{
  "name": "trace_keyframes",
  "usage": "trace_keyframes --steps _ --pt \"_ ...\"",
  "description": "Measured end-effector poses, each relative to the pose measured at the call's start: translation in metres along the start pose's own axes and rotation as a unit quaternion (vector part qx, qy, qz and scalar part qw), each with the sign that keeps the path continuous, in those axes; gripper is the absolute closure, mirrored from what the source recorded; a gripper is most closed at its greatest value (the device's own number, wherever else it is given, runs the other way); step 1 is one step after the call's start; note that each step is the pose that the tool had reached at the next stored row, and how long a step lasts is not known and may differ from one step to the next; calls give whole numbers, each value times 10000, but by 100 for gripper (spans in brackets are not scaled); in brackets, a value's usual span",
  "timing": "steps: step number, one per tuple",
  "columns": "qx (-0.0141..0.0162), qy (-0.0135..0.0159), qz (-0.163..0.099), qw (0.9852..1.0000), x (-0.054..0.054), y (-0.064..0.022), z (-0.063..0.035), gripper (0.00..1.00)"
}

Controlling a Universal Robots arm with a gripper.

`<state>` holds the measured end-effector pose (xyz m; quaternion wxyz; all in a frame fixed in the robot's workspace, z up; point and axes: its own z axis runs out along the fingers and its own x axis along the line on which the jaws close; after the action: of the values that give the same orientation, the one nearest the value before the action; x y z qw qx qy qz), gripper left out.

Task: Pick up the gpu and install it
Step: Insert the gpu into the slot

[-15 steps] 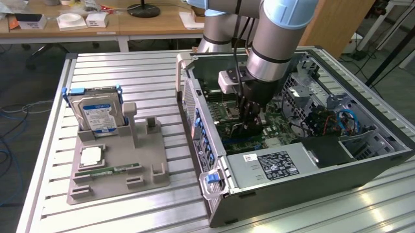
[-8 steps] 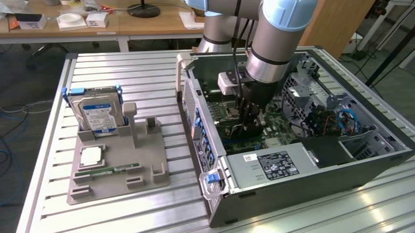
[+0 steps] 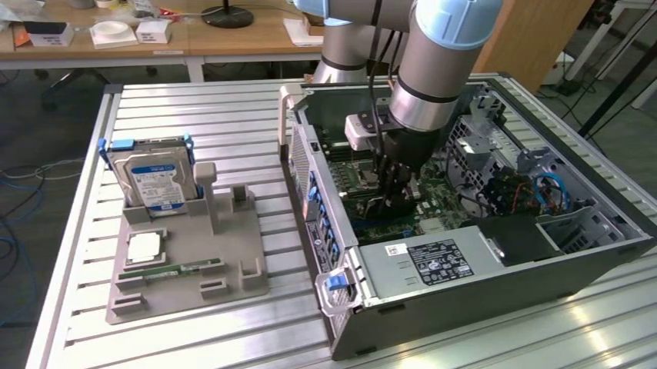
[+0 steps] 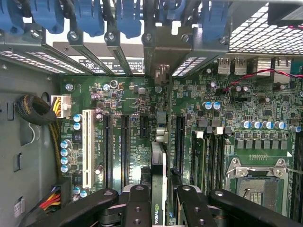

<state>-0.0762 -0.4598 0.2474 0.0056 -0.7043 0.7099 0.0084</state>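
My gripper reaches down into the open computer case, just above the green motherboard. In the wrist view its black fingers are shut on the gpu, one on either side. The card is seen edge-on as a slim dark slab. It stands upright over the motherboard, in line with the black expansion slots. Its far end points toward the rear bracket openings. Whether its lower edge touches a slot is hidden.
A silver hard drive with a blue-white label stands in a grey fixture on the exterior view's left, with a green RAM stick lying in it. Inside the case are the power supply, a white slot, a CPU socket and cables.
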Motion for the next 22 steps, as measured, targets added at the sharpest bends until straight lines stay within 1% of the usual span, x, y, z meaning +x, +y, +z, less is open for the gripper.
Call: trace_keyframes --steps 17,20,22 --pt "1 0 0 10000 0 0 1 74" --pt "7 0 0 10000 0 1 8 74" --pt "17 -3 0 10000 -1 1 18 74"
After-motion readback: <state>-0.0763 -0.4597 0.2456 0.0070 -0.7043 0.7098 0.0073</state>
